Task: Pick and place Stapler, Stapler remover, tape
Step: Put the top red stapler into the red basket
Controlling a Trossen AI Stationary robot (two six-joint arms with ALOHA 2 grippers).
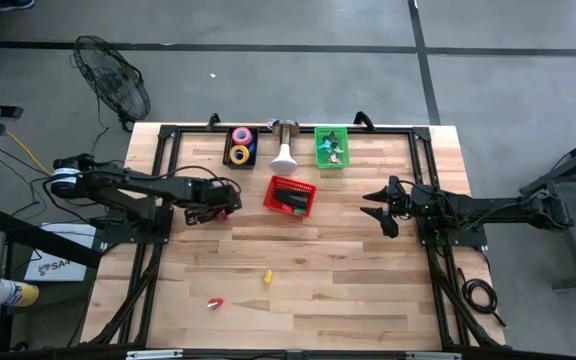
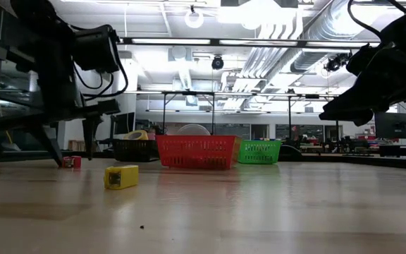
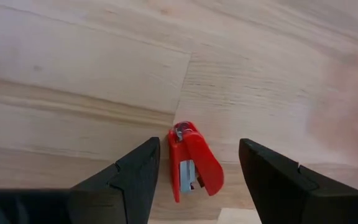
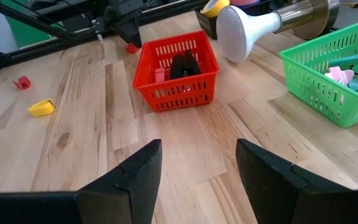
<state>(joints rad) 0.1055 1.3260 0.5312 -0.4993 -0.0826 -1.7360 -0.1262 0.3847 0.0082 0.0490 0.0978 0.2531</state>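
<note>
The left gripper (image 3: 194, 180) hangs just left of the red basket (image 1: 290, 195), its two dark fingers (image 3: 132, 177) about half open. Between them lies a small red stapler (image 3: 191, 162) remover flat on the wooden table (image 1: 318, 270); neither finger seems to touch it.

The right gripper (image 4: 197, 168) waits well to the right of the red basket, fingers parted and grasping nothing.

The red basket already holds a dark item, probably a stapler. Behind and left of the basket, a black tray (image 1: 241, 146) holds the tape (image 1: 240, 154) rolls; behind and right stands a green basket (image 1: 331, 147). In front of the basket, a yellow piece (image 1: 266, 277) and a red piece (image 1: 214, 303) lie loose on the table.
</note>
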